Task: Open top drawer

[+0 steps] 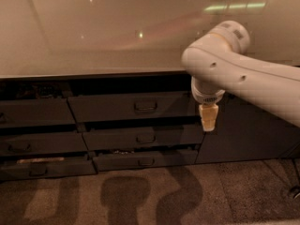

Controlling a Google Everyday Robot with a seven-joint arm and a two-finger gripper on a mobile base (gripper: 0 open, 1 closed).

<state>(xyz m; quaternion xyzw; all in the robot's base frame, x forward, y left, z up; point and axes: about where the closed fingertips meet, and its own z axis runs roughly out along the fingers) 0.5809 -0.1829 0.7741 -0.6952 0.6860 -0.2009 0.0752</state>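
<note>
My single camera sits above the countertop (93, 36), looking forward and down from close by onto the top drawer (103, 109), the arm (262, 78) entering at right, its gripper (207, 118) hanging at that drawer's right end.
</note>
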